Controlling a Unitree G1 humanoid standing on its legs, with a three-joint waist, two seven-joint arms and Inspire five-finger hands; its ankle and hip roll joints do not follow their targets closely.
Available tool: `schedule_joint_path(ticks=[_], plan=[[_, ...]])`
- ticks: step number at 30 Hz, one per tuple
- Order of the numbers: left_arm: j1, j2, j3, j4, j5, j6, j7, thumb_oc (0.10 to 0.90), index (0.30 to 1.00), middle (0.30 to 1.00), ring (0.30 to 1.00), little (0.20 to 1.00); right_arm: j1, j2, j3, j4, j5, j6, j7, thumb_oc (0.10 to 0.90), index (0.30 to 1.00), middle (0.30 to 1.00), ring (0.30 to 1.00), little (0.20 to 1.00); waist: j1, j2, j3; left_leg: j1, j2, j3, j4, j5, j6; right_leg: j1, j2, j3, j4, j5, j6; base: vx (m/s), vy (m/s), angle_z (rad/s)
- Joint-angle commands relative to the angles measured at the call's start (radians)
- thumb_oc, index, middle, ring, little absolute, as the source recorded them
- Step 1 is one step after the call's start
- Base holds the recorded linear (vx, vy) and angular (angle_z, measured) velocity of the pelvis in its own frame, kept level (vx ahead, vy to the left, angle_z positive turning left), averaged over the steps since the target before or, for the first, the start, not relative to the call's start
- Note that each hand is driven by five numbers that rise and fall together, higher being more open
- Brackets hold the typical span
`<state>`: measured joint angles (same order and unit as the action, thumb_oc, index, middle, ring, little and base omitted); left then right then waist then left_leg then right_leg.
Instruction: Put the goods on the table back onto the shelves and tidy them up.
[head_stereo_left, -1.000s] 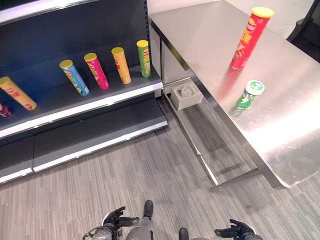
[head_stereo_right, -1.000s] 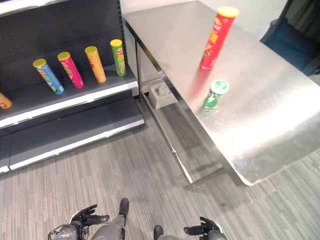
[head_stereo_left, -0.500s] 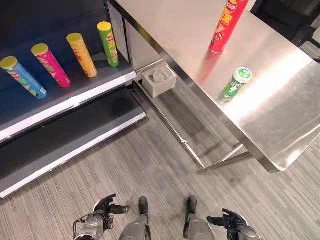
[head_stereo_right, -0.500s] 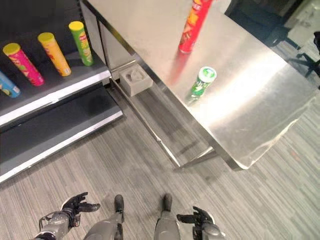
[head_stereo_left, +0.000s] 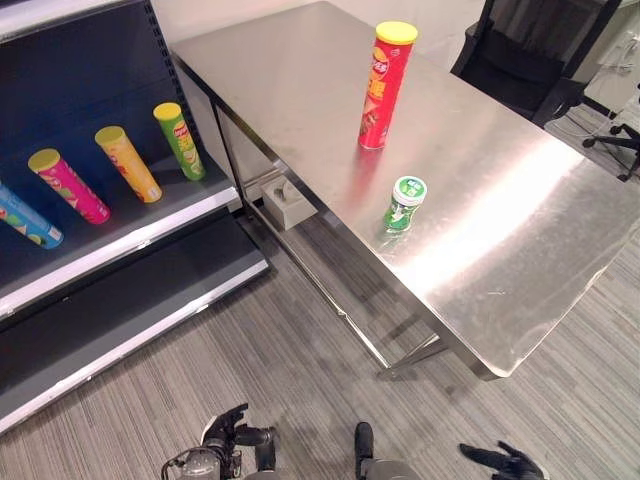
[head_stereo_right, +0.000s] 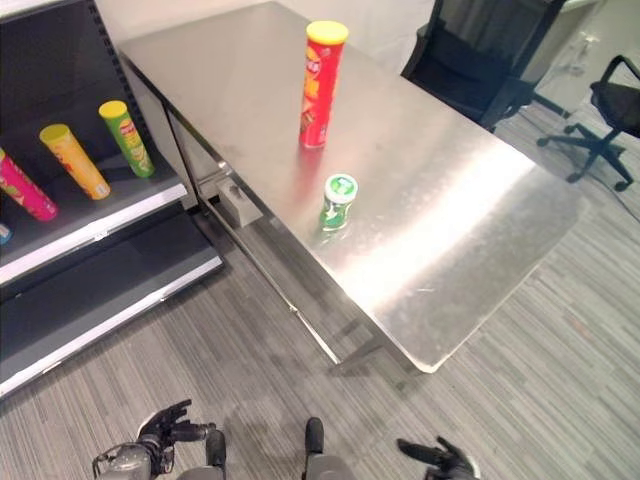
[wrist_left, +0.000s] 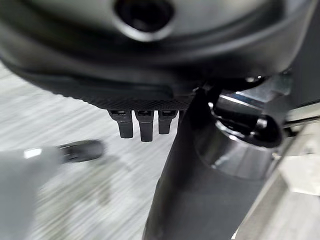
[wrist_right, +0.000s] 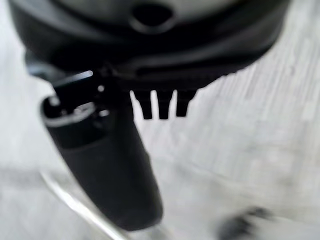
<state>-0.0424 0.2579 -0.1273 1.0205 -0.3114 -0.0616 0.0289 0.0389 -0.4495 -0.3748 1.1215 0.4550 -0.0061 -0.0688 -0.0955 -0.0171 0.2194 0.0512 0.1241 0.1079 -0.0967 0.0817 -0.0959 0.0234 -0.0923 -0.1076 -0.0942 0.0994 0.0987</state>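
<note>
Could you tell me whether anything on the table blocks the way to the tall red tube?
Partly: the short green canister stands on the steel table in front of the tall red yellow-lidded tube, apart from it. Both robot hands, left and right, hang low over the floor.

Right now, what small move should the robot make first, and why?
Probably step toward the steel table and raise the right hand: the tall red chip can and short green can stand there untouched, and both hands, left too, hang low and open, holding nothing.

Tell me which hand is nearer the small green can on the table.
Right. The right hand hangs low, below the green can; the left hand is farther, toward the shelves.
</note>
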Motion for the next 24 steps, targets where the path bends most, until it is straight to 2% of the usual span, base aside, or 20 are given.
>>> schedule_joint_path(ticks=[1, 2, 3, 5, 8, 10, 11, 12, 17, 19, 20, 21, 24], plan=[[-0.039, 0.041, 0.031, 0.047, 0.042, -0.035, -0.015, 0.800, 0.900, 0.900, 0.900, 0.900, 0.075, -0.193, -0.083, -0.105, 0.060, -0.095, -0.118, 0.800, 0.900, 0.900, 0.900, 0.900, -0.013, -0.031, -0.021, 0.057, -0.025, 0.015, 0.009, -0.140, 0.009, 0.010, -0.069, 0.001, 0.007, -0.058, 0.105, 0.06, 0.065, -0.11], [-0.037, 0.036, 0.035, 0.053, 0.053, -0.034, -0.015, 0.800, 0.900, 0.900, 0.900, 0.900, 0.088, -0.222, -0.125, -0.189, 0.054, -0.110, -0.127, 0.800, 0.900, 0.900, 0.900, 0.900, -0.018, -0.029, -0.024, 0.061, -0.025, 0.019, 0.009, -0.144, 0.010, 0.010, -0.070, 0.006, 0.007, -0.058, 0.107, 0.06, 0.065, -0.13], [-0.037, 0.034, 0.032, 0.054, 0.053, -0.035, -0.015, 0.800, 0.900, 0.900, 0.900, 0.900, 0.093, -0.220, -0.130, -0.197, 0.052, -0.107, -0.129, 0.800, 0.900, 0.900, 0.900, 0.900, -0.015, -0.027, -0.024, 0.062, -0.025, 0.019, 0.009, -0.145, 0.010, 0.011, -0.069, 0.007, 0.007, -0.058, 0.107, 0.02, 0.045, -0.09], [-0.032, 0.027, 0.028, 0.073, 0.069, -0.038, -0.027, 0.800, 0.900, 0.900, 0.900, 0.900, 0.073, -0.354, -0.199, -0.366, 0.080, -0.167, -0.108, 0.800, 0.900, 0.900, 0.900, 0.900, -0.023, -0.028, -0.031, 0.070, -0.029, 0.030, 0.009, -0.152, 0.009, 0.011, -0.073, 0.017, 0.007, -0.056, 0.111, 0.02, 0.069, -0.12], [-0.009, 0.026, 0.030, 0.061, 0.072, -0.042, -0.044, 0.800, 0.900, 0.900, 0.900, 0.900, 0.063, -0.434, -0.220, -0.650, 0.125, -0.212, -0.041, 0.800, 0.900, 0.900, 0.900, 0.900, -0.024, -0.029, -0.037, 0.077, -0.031, 0.041, 0.009, -0.156, 0.009, 0.010, -0.075, 0.029, 0.007, -0.052, 0.112, 0.01, 0.050, -0.27], [-0.001, 0.028, 0.026, 0.054, 0.072, -0.045, -0.049, 0.800, 0.900, 0.900, 0.900, 0.900, 0.050, -0.461, -0.218, -0.712, 0.153, -0.235, -0.019, 0.800, 0.900, 0.900, 0.900, 0.900, -0.022, -0.029, -0.040, 0.079, -0.031, 0.043, 0.009, -0.158, 0.009, 0.011, -0.076, 0.031, 0.007, -0.050, 0.113, 0.01, 0.022, -0.09], [0.020, 0.036, 0.015, 0.025, 0.072, -0.054, -0.069, 0.800, 0.900, 0.900, 0.900, 0.900, 0.013, -0.518, -0.217, -0.819, 0.220, -0.261, 0.045, 0.800, 0.900, 0.900, 0.900, 0.900, -0.014, -0.032, -0.045, 0.081, -0.030, 0.046, 0.009, -0.158, 0.009, 0.010, -0.078, 0.034, 0.007, -0.050, 0.115, 0.03, 0.035, 0.10], [0.071, 0.030, -0.006, -0.006, 0.076, -0.065, -0.113, 0.800, 0.900, 0.900, 0.900, 0.900, -0.111, -0.649, -0.058, -1.029, 0.289, -0.252, 0.209, 0.800, 0.900, 0.900, 0.900, 0.900, 0.029, -0.044, -0.068, 0.087, -0.031, 0.047, 0.009, -0.157, 0.006, 0.019, -0.086, 0.025, 0.007, -0.047, 0.118, 0.03, 0.039, 0.13], [0.090, 0.022, -0.019, -0.007, 0.076, -0.066, -0.121, 0.800, 0.900, 0.900, 0.900, 0.900, -0.151, -0.658, 0.044, -1.055, 0.282, -0.224, 0.249, 0.800, 0.900, 0.900, 0.900, 0.900, 0.050, -0.046, -0.073, 0.084, -0.032, 0.040, 0.009, -0.153, 0.006, 0.027, -0.092, 0.010, 0.007, -0.047, 0.117, 0.00, 0.006, 0.06], [0.095, 0.017, -0.027, 0.000, 0.082, -0.064, -0.127, 0.800, 0.900, 0.900, 0.900, 0.900, -0.177, -0.654, 0.155, -1.071, 0.247, -0.194, 0.289, 0.800, 0.900, 0.900, 0.900, 0.900, 0.067, -0.048, -0.071, 0.077, -0.034, 0.031, 0.009, -0.148, 0.005, 0.030, -0.097, -0.004, 0.007, -0.046, 0.117, -0.02, -0.018, 0.25], [0.096, 0.016, -0.026, 0.000, 0.082, -0.065, -0.127, 0.800, 0.900, 0.900, 0.900, 0.900, -0.180, -0.654, 0.158, -1.070, 0.247, -0.194, 0.288, 0.800, 0.900, 0.900, 0.900, 0.900, 0.066, -0.048, -0.071, 0.077, -0.034, 0.031, 0.009, -0.148, 0.005, 0.030, -0.097, -0.004, 0.007, -0.046, 0.117, -0.02, -0.020, 0.16], [0.095, 0.014, -0.031, 0.004, 0.086, -0.065, -0.128, 0.800, 0.900, 0.900, 0.900, 0.900, -0.195, -0.657, 0.212, -1.072, 0.219, -0.183, 0.304, 0.800, 0.900, 0.900, 0.900, 0.900, 0.074, -0.048, -0.071, 0.074, -0.033, 0.027, 0.009, -0.145, 0.004, 0.031, -0.098, -0.009, 0.007, -0.045, 0.117, -0.01, -0.009, 0.18], [0.092, 0.011, -0.032, 0.006, 0.084, -0.064, -0.130, 0.800, 0.900, 0.900, 0.900, 0.900, -0.215, -0.652, 0.259, -1.057, 0.193, -0.175, 0.302, 0.800, 0.900, 0.900, 0.900, 0.900, 0.078, -0.047, -0.070, 0.070, -0.032, 0.021, 0.009, -0.143, 0.004, 0.031, -0.100, -0.017, 0.007, -0.046, 0.116, -0.01, -0.012, 0.07]])
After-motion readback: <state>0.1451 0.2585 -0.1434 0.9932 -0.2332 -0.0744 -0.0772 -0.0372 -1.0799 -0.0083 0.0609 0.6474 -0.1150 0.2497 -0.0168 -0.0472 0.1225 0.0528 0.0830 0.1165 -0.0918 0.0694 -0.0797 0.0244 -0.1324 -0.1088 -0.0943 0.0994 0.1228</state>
